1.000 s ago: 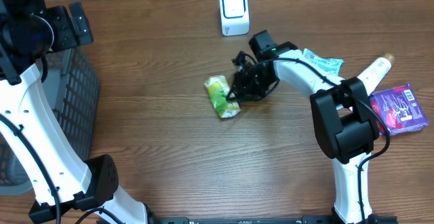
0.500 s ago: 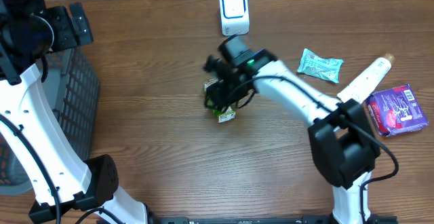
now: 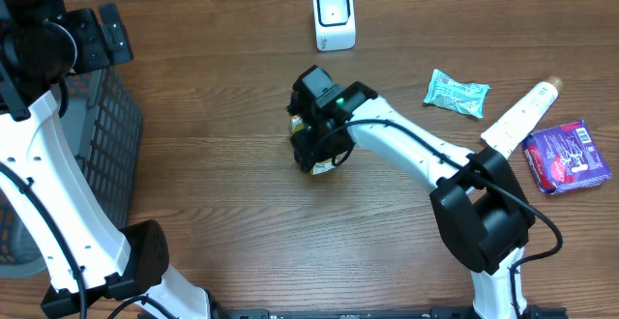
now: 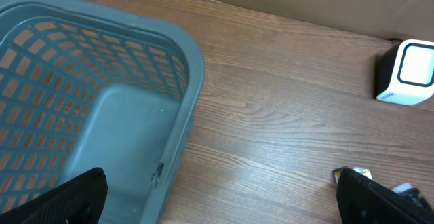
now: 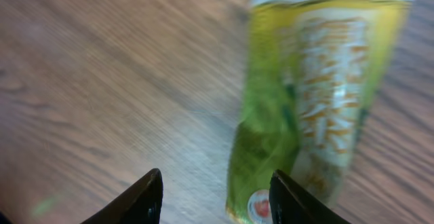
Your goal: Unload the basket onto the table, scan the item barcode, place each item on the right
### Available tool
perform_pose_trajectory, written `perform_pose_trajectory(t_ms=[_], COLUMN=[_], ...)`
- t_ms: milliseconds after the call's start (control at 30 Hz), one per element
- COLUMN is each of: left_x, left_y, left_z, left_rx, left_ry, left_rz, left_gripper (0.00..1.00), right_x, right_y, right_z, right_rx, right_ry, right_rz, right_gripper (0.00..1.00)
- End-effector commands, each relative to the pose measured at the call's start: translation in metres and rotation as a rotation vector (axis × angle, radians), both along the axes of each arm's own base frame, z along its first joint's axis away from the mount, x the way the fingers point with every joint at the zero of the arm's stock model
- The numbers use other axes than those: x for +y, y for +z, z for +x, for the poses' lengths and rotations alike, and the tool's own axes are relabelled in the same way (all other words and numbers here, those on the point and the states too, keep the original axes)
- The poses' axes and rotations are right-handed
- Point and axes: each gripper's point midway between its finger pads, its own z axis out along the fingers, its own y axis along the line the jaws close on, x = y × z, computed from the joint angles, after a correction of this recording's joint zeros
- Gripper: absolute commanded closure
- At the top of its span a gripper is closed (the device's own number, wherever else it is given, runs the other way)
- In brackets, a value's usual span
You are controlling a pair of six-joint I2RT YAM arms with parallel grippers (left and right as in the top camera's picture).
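Two arms work over a wooden tabletop (image 3: 242, 232); the right arm reaches from its base at the near edge toward the middle of the surface. In the right wrist view, the right end effector (image 5: 217, 200) points down at the wood with its fingers set moderately apart and closed on nothing. The green and yellow snack packet (image 5: 312, 95), the item to be scanned, stands on end on the tabletop just ahead of those fingers. Its near end falls partly between them, and the right finger overlaps its lower edge. The view is too blurred to show whether the finger touches the wrapper. From overhead, this end effector covers most of the packet, near the centre of the tabletop. To the right of the arm lie a purple box (image 3: 571, 155), a white bottle (image 3: 519, 114) just beside the box, and a teal sachet (image 3: 456, 94) farther back. All three are well apart from the packet. On the left side, the left end effector (image 4: 224, 203) hangs above the tabletop with its fingers spread wide and empty, beside the rim of a grey-blue mesh basket (image 4: 193, 68). At the far edge stands the white barcode scanner (image 3: 334, 16), upright, beyond the packet and apart from it.
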Motion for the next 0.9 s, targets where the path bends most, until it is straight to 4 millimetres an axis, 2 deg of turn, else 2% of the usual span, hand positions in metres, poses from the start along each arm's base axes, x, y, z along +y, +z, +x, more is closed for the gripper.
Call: perform_pose_trajectory(t_ms=[0,67,133,233,333,400,433,467,600,667,767,800,867], left_x=[0.0,0.0,0.0,0.0,0.0,0.0,0.0,0.0,0.0,0.0,0.0,0.0,0.0], left_y=[-0.001,-0.001,-0.001,-0.001,-0.001,-0.001,-0.001,-0.001,-0.001,-0.001,-0.001,-0.001,-0.001], left_z=[0.002,0.002,0.002,0.002,0.002,0.002,0.002,0.002,0.002,0.002,0.002,0.002,0.002], left_rx=[-0.002,-0.002,-0.002,-0.002,-0.002,-0.002,-0.002,-0.002,-0.002,-0.002,-0.002,-0.002,-0.002], left_ry=[0.01,0.01,0.01,0.01,0.01,0.01,0.01,0.01,0.01,0.01,0.01,0.01,0.01], left_rz=[-0.02,-0.02,-0.02,-0.02,-0.02,-0.02,-0.02,-0.02,-0.02,-0.02,-0.02,-0.02,-0.02], left_gripper=[0.0,0.0,0.0,0.0,0.01,0.0,0.0,0.01,0.0,0.0,0.0,0.0,0.0], right_x=[0.006,0.026,0.032,0.028,0.018,0.012,-0.001,-0.009,-0.086,-0.111,-0.131,-0.131,-0.118], right_y=[0.006,0.013,0.013,0.002,-0.016,-0.02,-0.022,-0.023,-0.035,-0.036,-0.035,-0.032,-0.025], right_z=[0.0,-0.007,-0.015,-0.024,-0.028,-0.025,-0.02,-0.018,0.014,0.032,0.062,0.08,0.092], right_rx=[0.043,0.046,0.049,0.105,0.164,0.182,0.197,0.201,0.152,0.119,0.059,0.014,-0.005], right_ry=[0.039,0.087,0.093,0.037,-0.018,-0.041,-0.072,-0.087,-0.232,-0.282,-0.323,-0.316,-0.289], right_rz=[0.099,0.173,0.165,0.109,0.047,0.036,0.015,-0.001,-0.22,-0.253,-0.209,-0.15,-0.031], right_gripper=[0.5,0.5,0.5,0.55,0.55,0.54,0.48,0.47,0.47,0.47,0.46,0.44,0.44])
